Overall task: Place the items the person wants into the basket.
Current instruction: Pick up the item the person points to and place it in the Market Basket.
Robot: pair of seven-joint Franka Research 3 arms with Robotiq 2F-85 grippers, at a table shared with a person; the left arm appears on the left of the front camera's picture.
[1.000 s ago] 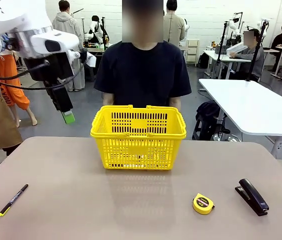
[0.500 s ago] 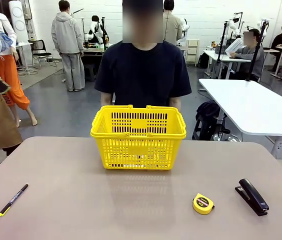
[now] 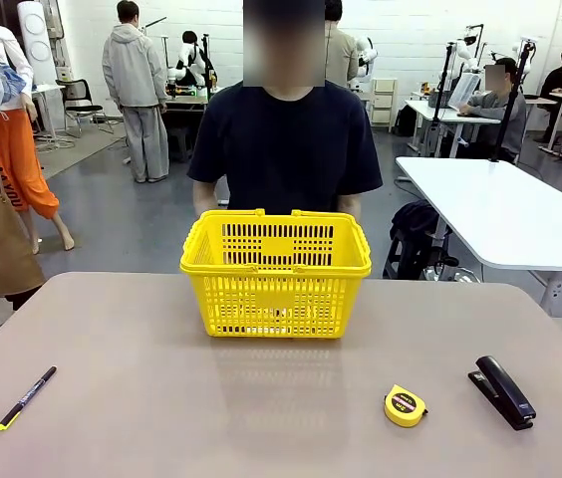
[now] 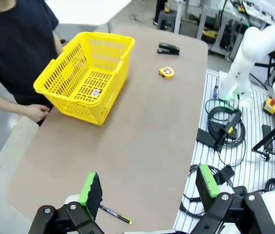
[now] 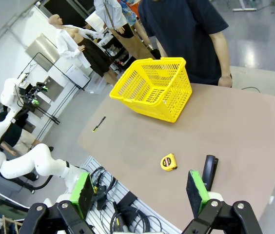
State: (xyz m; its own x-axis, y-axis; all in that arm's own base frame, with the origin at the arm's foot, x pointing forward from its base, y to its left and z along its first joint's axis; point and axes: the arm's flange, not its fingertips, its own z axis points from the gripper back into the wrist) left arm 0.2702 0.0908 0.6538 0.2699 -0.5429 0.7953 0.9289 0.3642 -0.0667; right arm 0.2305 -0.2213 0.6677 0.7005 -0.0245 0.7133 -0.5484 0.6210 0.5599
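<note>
Hovering high, my left end effector, right end effector released, empty, prob leaving person room; pen 8 o'clock of basket.

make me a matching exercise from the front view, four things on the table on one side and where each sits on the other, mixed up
Things:
1. basket
2. pen
3. tape measure
4. stapler

Places in the front view:
a. farthest right
b. middle, just in front of the person
c. farthest left
d. right of middle, between two others

Pairs: 1-b, 2-c, 3-d, 4-a
</note>
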